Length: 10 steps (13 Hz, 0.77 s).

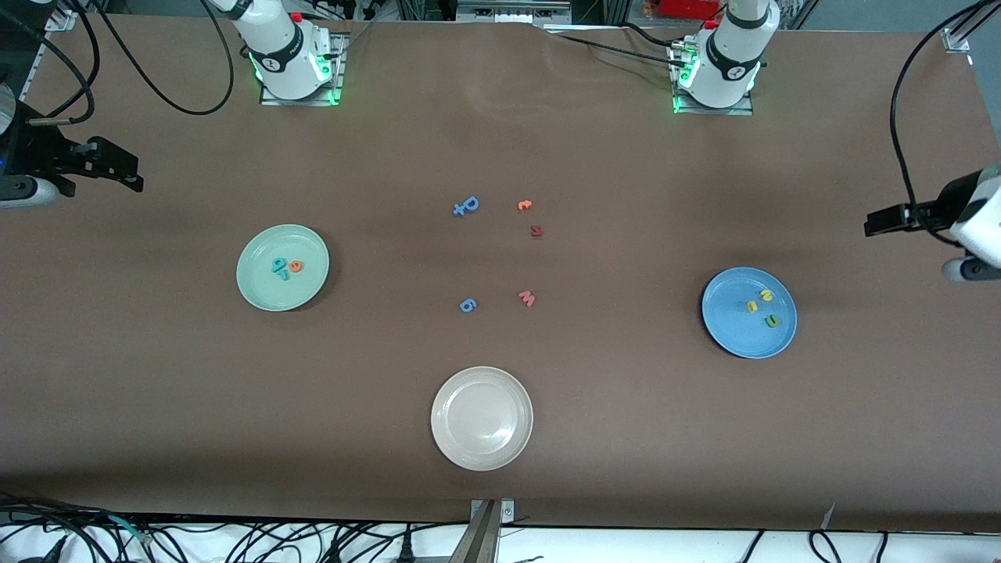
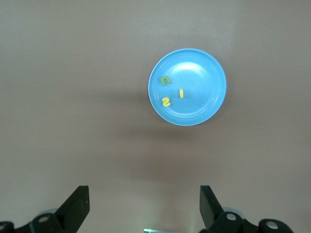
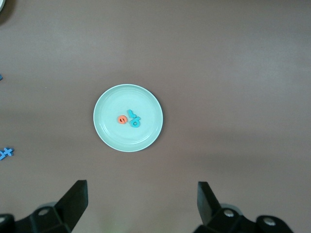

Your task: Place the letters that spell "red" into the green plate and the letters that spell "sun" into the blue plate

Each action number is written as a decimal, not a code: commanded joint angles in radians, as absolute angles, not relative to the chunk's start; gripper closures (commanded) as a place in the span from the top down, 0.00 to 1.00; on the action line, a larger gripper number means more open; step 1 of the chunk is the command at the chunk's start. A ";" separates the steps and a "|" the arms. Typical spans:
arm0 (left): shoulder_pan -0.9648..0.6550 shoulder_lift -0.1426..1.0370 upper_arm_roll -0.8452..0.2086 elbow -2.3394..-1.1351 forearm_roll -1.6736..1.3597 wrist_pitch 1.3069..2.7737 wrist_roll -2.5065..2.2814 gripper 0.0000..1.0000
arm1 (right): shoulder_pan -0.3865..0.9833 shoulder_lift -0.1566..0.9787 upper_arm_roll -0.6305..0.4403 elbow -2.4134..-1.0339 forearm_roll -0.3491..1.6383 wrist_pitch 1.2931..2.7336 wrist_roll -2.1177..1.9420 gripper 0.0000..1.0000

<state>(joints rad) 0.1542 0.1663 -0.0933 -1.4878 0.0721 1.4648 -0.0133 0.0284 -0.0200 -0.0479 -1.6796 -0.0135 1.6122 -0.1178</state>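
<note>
Brown table (image 1: 500,141) — two of three plates (image 1: 250,289) loaded, open grippers (image 2: 143,206) high above.

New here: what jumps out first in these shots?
Three plates: the green plate toward the right arm's end holds an orange and two teal letters; the blue plate toward the left arm's end holds yellow and green letters. A bare white plate lies nearest the camera. Stray letters are scattered mid-table; both hands are open, up at the table's ends.

Even overhead light — soft shadows, sharp focus.
</note>
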 commanded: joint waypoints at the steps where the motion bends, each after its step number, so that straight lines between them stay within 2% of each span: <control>1: 0.137 0.112 -0.071 -1.523 0.037 1.465 0.005 1.00 | 0.026 -0.011 -0.049 -1.658 -0.012 1.611 -0.126 1.00; 10: 0.103 0.084 -0.075 -1.525 -0.002 1.477 0.002 1.00 | 0.028 -0.011 -0.051 -1.658 -0.012 1.611 -0.126 1.00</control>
<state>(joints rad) 0.1138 0.1133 -0.0907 -1.4960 0.0323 1.4667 -0.0133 0.0283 -0.0199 -0.0488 -1.6795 -0.0135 1.6145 -0.1183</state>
